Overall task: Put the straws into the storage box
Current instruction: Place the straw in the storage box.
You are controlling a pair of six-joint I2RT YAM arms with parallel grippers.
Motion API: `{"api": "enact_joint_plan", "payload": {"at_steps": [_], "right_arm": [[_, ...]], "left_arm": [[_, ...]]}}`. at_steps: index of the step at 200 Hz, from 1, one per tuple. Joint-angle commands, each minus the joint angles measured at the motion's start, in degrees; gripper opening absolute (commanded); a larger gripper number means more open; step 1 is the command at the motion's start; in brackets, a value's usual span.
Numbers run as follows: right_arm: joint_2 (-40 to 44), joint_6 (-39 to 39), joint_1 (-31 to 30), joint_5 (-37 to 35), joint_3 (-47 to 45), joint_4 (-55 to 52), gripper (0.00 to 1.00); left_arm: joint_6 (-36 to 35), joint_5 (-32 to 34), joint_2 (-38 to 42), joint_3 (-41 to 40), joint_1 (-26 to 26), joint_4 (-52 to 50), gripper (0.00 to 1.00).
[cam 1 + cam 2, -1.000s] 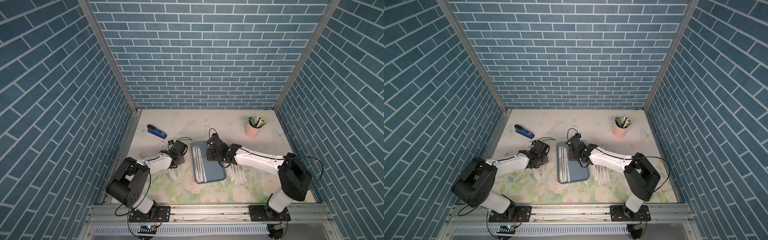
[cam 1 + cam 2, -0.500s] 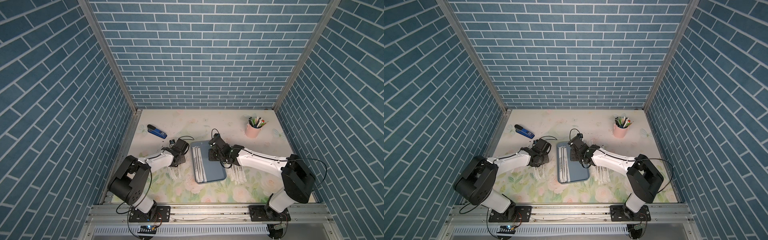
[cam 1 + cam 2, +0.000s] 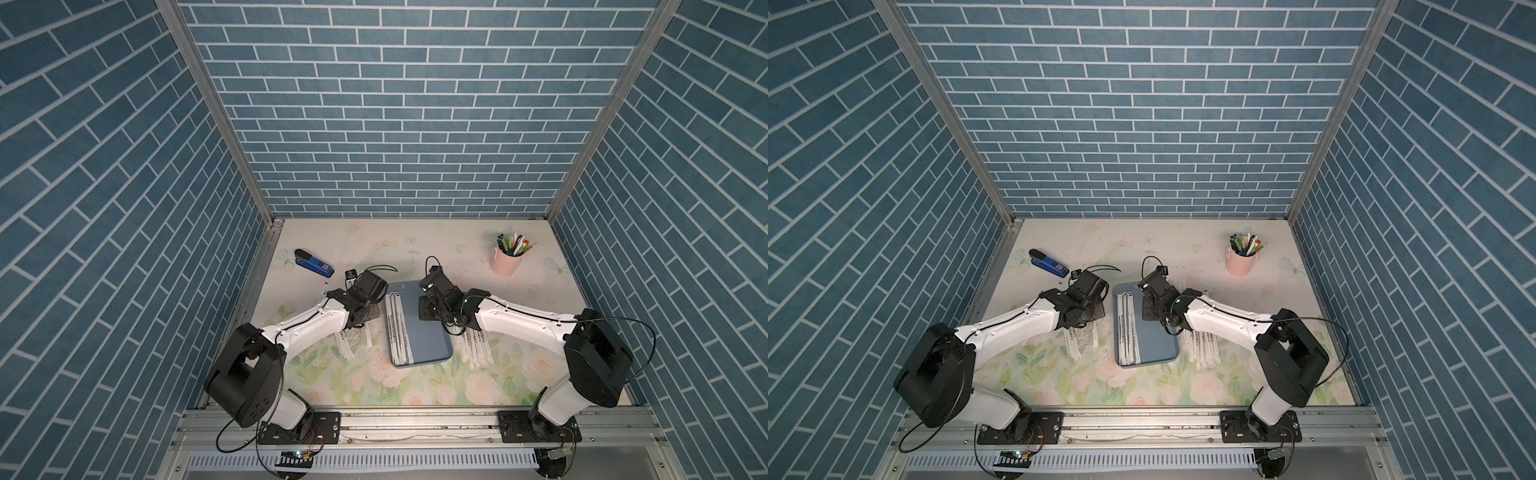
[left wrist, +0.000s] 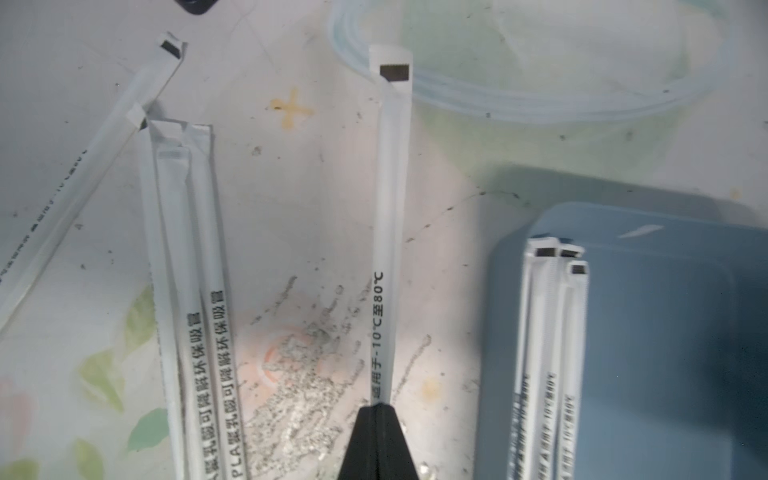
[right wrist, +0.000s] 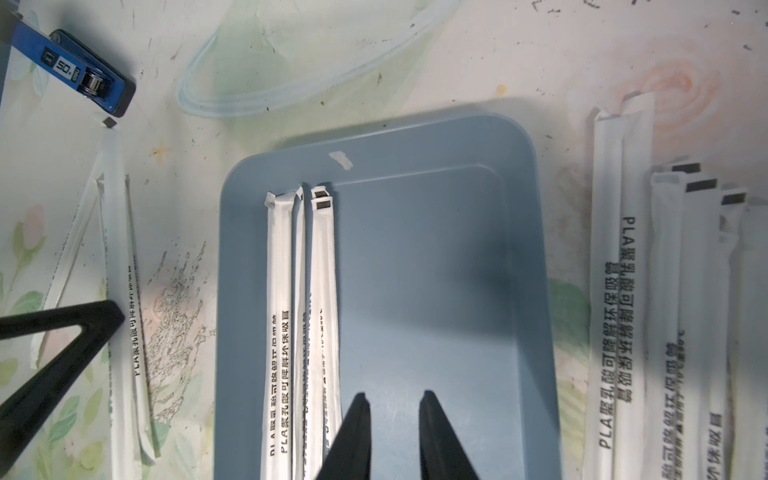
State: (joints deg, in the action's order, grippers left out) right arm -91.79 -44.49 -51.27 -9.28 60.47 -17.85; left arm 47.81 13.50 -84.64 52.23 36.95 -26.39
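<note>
Left gripper (image 4: 379, 409) is pinched tight on one wrapped straw (image 4: 388, 232), holding it near the middle, so that about half of its length runs out ahead of the black fingertips over the flowered table (image 4: 291, 249). Whether that straw is clear of the table or resting on it is hard to judge from the wrist view. This gripper sits just beside the far left corner of the blue-grey box (image 3: 430, 345).

The right gripper (image 5: 395, 405) hangs over the box with its two fingers parted and nothing between them; bare blue floor shows in the gap.

A few straws (image 5: 286, 291) lie side by side inside the box, along its left side, their ends near the far rim. More straws are on the table: a loose pile (image 3: 347, 347) to the left of the box, partly under the left arm, and a tidier row (image 3: 473, 351) to the right of it, partly under the right arm.

A blue and black stapler (image 3: 313, 263) lies at the far left of the table, and a pink cup (image 3: 506, 264) of pens (image 3: 514, 245) stands at the far right, well apart from the box.
</note>
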Motion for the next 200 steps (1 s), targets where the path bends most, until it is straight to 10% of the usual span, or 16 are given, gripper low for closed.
{"api": "enact_joint_plan", "payload": {"at_steps": [1, 64, 200], "right_arm": [[3.54, 2.36, 1.79, -2.46, -0.15, -1.69, 0.23], [8.19, 4.89, 7.04, -4.00, -1.69, -3.75, 0.23], [8.91, 4.85, 7.45, -2.98, -3.64, -3.09, 0.22]], "left_arm": [[4.60, 0.81, -0.21, 3.94, 5.75, -1.02, 0.00], [11.85, 0.59, -11.99, 8.83, 16.76, 5.75, 0.00], [13.45, 1.51, -19.41, 7.00, 17.36, 8.29, 0.00]]}}
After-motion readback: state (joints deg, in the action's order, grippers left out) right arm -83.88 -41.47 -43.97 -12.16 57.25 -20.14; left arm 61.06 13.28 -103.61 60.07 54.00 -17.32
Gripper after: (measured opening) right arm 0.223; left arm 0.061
